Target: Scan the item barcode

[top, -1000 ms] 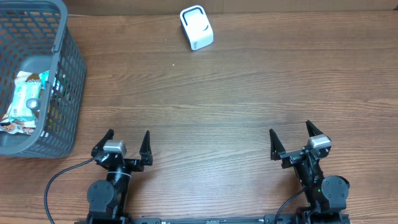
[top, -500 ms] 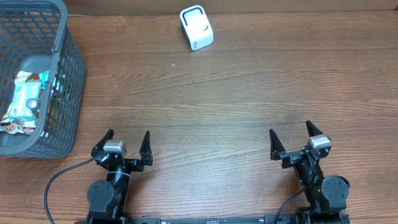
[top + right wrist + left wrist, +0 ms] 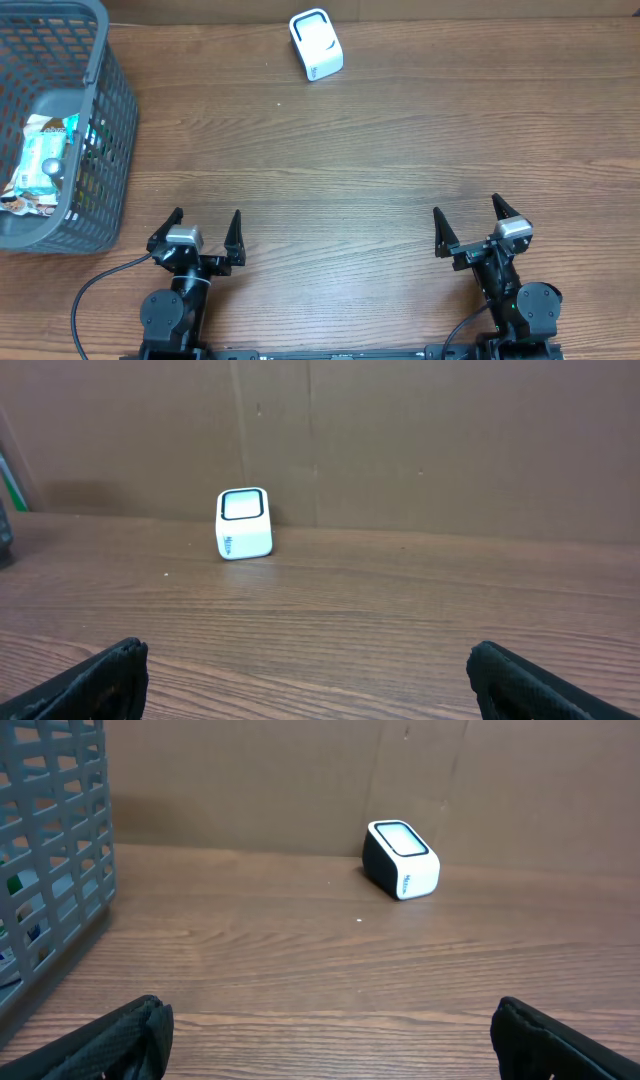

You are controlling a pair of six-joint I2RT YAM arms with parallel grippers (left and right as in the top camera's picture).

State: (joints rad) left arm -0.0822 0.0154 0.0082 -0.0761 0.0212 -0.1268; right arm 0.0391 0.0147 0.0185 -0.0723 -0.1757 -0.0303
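Note:
A white barcode scanner (image 3: 316, 44) with a dark-rimmed window stands at the table's far edge; it also shows in the left wrist view as a scanner (image 3: 401, 872) and in the right wrist view as a scanner (image 3: 244, 523). The item, a light teal and white packet (image 3: 40, 162), lies inside the grey basket (image 3: 108, 110) at far left. My left gripper (image 3: 204, 228) stands open near the front edge, nothing between its fingers (image 3: 120, 1040). My right gripper (image 3: 468, 220) is open too and empty, with its fingers (image 3: 530, 682) spread wide over bare wood.
The grey mesh basket's wall (image 3: 50, 850) rises at the left of the left wrist view. A brown cardboard wall (image 3: 400, 440) backs the table behind the scanner. A black cable (image 3: 95, 285) loops from the left arm's base.

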